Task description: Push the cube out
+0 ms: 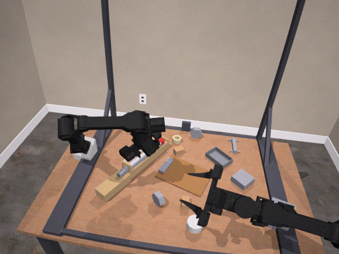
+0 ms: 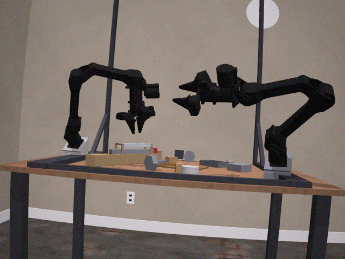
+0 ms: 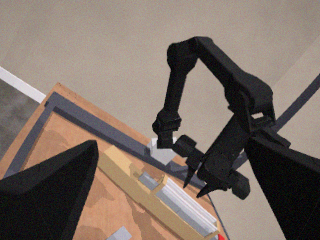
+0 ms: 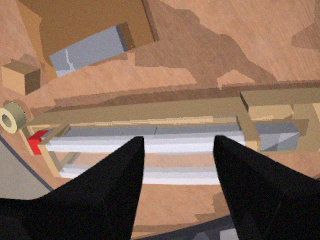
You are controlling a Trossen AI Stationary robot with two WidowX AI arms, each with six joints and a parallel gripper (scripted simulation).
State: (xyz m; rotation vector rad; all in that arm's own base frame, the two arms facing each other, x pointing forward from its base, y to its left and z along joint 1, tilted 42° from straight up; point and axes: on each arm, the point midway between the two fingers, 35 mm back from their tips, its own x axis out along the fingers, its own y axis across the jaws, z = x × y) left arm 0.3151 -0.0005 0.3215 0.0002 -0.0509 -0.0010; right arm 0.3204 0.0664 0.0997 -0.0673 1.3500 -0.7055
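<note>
A: Where's the cube?
B: Red cube (image 1: 161,141) (image 2: 154,150) (image 3: 221,237) (image 4: 37,142) is low at the channel's (image 1: 109,188) (image 2: 105,159) (image 3: 116,161) (image 4: 175,112) far end, upper ctr of top cam, L edge of R wrist cam. I see it just past the roof's (image 1: 139,160) (image 2: 133,145) (image 3: 187,197) (image 4: 150,145) end frame. Not lifted.
A: R grip?
B: My right gripper (image 1: 140,154) (image 2: 136,132) (image 3: 190,192) (image 4: 179,144) hangs above the roof, L of ctr in ext cam. Fingers part-way apart, nothing btwn, pointing down.
A: L?
B: My left gripper (image 1: 184,187) (image 2: 176,93): fingers wide apart, holding nothing. Lower R half of top cam, well apart from the cube.
A: Pusher?
B: Grey bar (image 1: 123,171) (image 2: 111,151) (image 3: 150,179) (image 4: 277,137) sticks out the roof's near end, lower L of ctr in top cam, R side of R wrist cam.
A: Nearby stuff?
B: Yellow ring (image 1: 173,141) (image 4: 17,111) near the cube, R of it in top cam.
</note>
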